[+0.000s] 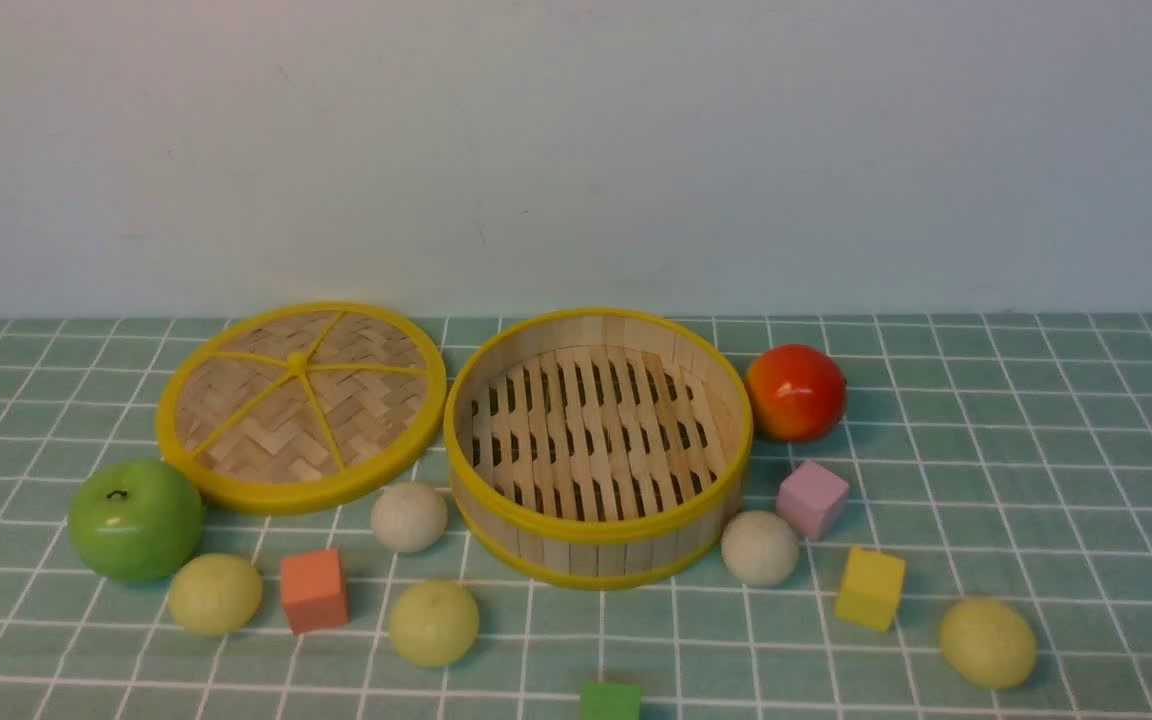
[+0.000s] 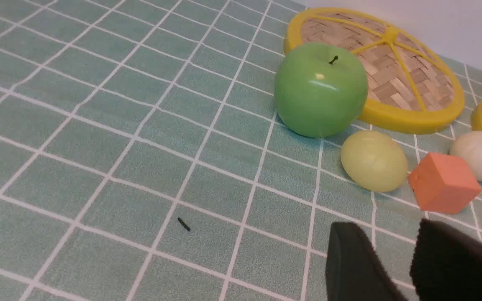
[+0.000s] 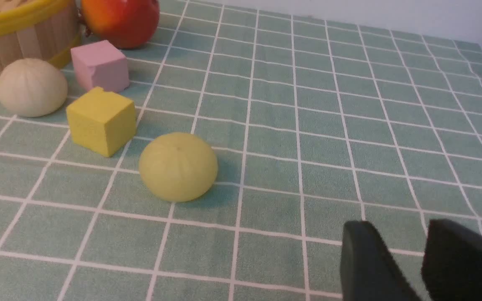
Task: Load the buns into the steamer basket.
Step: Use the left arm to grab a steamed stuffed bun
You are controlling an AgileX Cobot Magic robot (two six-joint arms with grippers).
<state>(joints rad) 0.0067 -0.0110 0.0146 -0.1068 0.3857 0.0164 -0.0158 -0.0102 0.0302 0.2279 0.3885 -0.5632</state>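
My left hand [image 2: 387, 238] and right hand [image 3: 396, 234] both stand spread, holding nothing. All five buns [image 1: 433, 623] lie on the counter [image 1: 1036, 480] outside the empty steamer basket [image 1: 596, 530]. I should centre the right hand over the nearest yellow-green bun [image 3: 178, 166], clear of the yellow cube [image 3: 101, 119], and close gently.

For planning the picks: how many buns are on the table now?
5, none seemingly hidden. Yellow-green buns: beside the green apple, right of the orange cube, far right. Off-white buns: left and right of the steamer basket.
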